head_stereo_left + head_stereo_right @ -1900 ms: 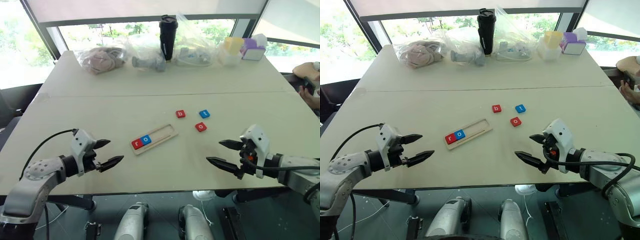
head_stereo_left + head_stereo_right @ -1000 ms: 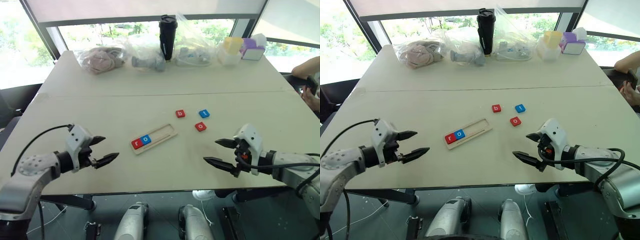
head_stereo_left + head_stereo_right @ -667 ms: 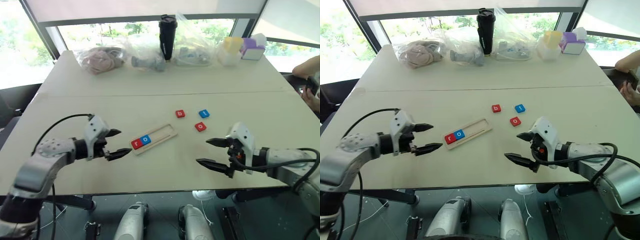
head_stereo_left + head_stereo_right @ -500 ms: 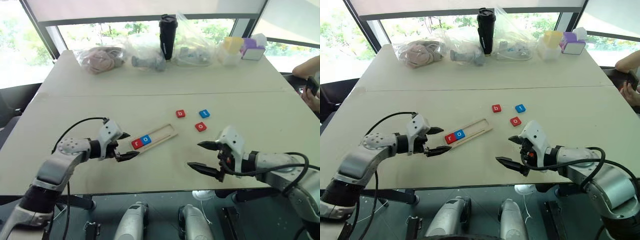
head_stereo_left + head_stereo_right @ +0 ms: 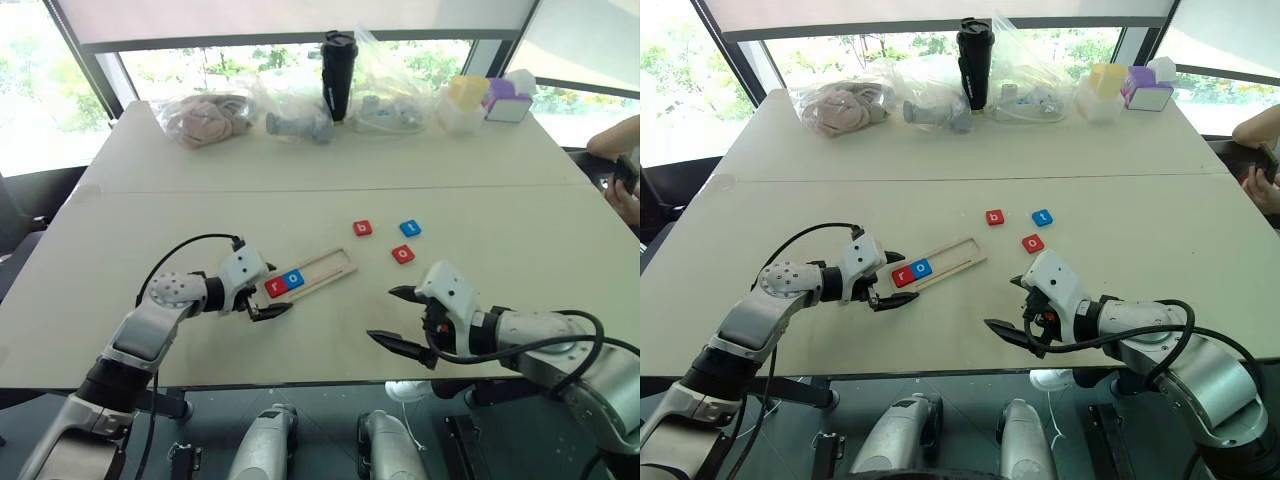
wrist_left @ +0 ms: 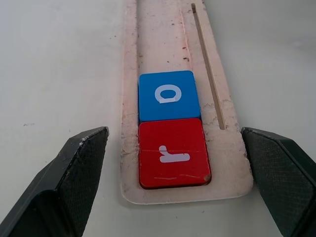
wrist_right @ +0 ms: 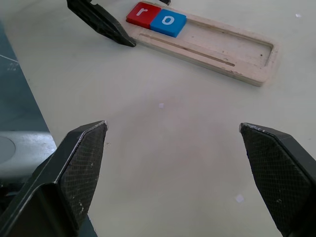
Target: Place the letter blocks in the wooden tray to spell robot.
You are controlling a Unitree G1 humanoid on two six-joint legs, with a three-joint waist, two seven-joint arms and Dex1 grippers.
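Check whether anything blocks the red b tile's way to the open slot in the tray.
Nothing visible does. Bare table lies between the red b tile and the wooden tray, whose slot beyond the blue o is empty.

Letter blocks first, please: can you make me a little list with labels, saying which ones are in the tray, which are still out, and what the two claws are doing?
In the wooden tray: red r block, then blue o block, side by side at its left end
Rest of tray: bare slot
Loose on the table: red b block, blue t block, red o block
Left claw: open, at the tray's r end, straddling it
Right claw: open, holding nothing, over bare table
Still needed: b, o, t
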